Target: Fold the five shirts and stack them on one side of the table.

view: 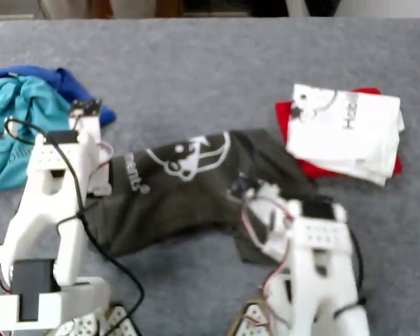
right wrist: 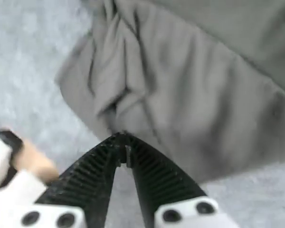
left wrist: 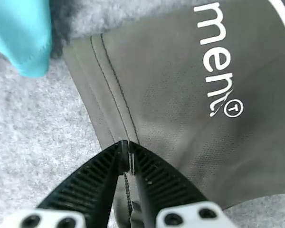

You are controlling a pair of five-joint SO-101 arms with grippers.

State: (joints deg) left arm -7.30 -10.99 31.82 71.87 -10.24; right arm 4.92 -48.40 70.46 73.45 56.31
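**Two end effectors gripping a grey shirt spread on the counter**

The grey shirt (view: 189,189) lies print-up and partly crumpled in the middle of the grey counter (view: 196,63). In the high view both white arms stand in front of the grey shirt and cover its near edge, so its full outline cannot be traced. There, the left arm's own body largely hides its tip at the shirt's left end.

To the right of the grey shirt and touching it, a folded white shirt (view: 346,133) sits on top of a red shirt (view: 283,122). The red shirt shows only as a border around the white one. To the left of the grey shirt lies a loose teal shirt (view: 17,112), cut off by the frame edge. A blue shirt (view: 63,80) is partly buried beneath it.

The left end effector (left wrist: 125,151) has its black ribbed fingers pressed together. They pinch the stitched hem of the grey shirt, beside the white lettering. A corner of the teal shirt lies just beyond that hem.

The right end effector (right wrist: 123,141) is likewise pressed together. Its tips nip a bunched, wrinkled fold at the grey shirt's right end. How much cloth sits between the fingers is hard to make out in the right wrist view.
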